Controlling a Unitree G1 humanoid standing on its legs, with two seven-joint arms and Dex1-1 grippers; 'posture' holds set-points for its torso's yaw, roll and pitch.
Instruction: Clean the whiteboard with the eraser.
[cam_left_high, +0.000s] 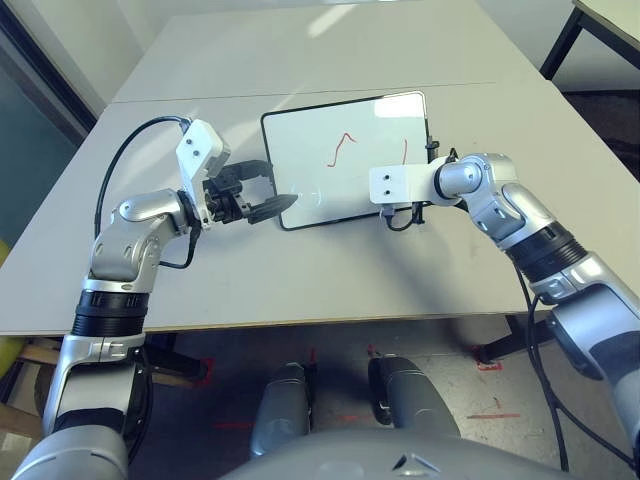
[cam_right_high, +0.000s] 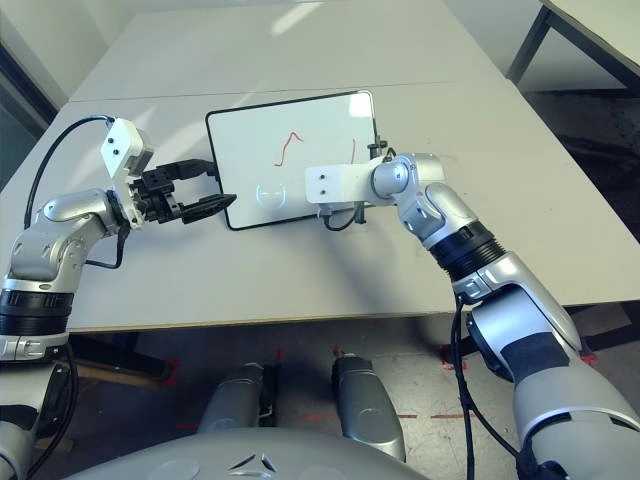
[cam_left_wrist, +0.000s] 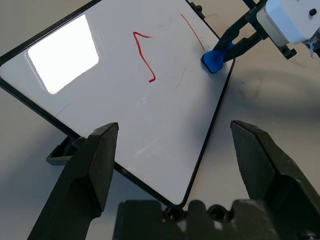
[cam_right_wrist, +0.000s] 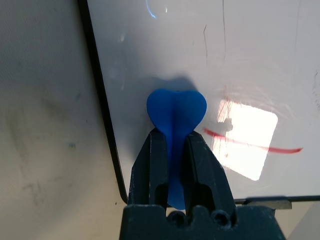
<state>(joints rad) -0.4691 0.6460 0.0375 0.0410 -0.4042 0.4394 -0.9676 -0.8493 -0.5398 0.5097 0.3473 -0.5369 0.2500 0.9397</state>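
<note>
Right wrist view: right end effector (cam_right_wrist: 175, 145) pinches the eraser (cam_right_wrist: 176, 112) against the whiteboard (cam_right_wrist: 240, 60); left end effector (cam_left_wrist: 172, 150) gapes empty.

The tabletop (cam_left_high: 300, 290) is bare all around the whiteboard (cam_left_high: 330, 175), so a gripper could slide in from the near side or from the far side with nothing in the way. The left gripper (cam_left_high: 262, 200) sits at the board's near left corner with its jaws wide apart (the corner lies just in front of them), so that corner is blocked. The right gripper (cam_right_wrist: 172, 150) leans over the board's right edge, jaws closed on the eraser (cam_right_wrist: 176, 112), and its arm (cam_left_high: 500, 200) crosses the tabletop on that side, while the middle and far part of the board stay free.
</note>
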